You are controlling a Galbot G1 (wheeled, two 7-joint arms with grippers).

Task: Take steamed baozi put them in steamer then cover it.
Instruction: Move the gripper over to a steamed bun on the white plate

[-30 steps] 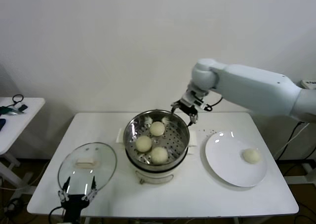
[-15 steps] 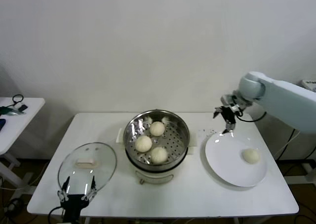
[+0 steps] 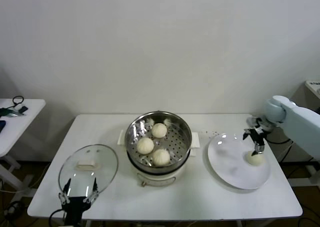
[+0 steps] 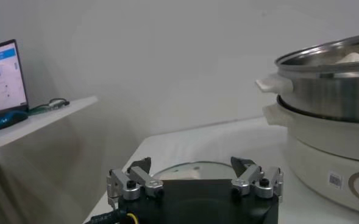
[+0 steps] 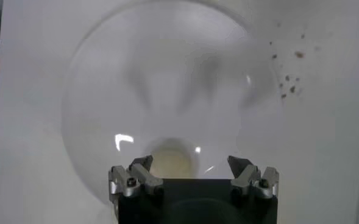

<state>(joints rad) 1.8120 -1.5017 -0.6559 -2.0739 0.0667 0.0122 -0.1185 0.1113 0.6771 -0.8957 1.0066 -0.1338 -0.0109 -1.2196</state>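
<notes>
Three cream-white baozi (image 3: 159,130) lie on the perforated tray inside the shiny steel steamer (image 3: 185,128) at the table's middle. A fourth baozi (image 3: 254,158) lies on the white plate (image 3: 230,162) at the right; it also shows in the right wrist view (image 5: 172,159). My right gripper (image 3: 256,141) is open and hangs just above that baozi, which sits between and below the fingers (image 5: 190,164). The glass cover (image 3: 88,167) with its cream handle lies flat at the front left. My left gripper (image 3: 78,193) is open at the table's front edge beside the cover (image 4: 191,172).
The steamer's white base (image 4: 331,155) rises close to the left gripper in the left wrist view. Dark crumbs (image 5: 287,79) are scattered on the table beside the plate. A small side table (image 3: 15,112) with cables stands at the far left.
My right gripper has moved from above the steamer's far rim rightward over the plate and down to just above the last baozi. The left arm has not moved.
</notes>
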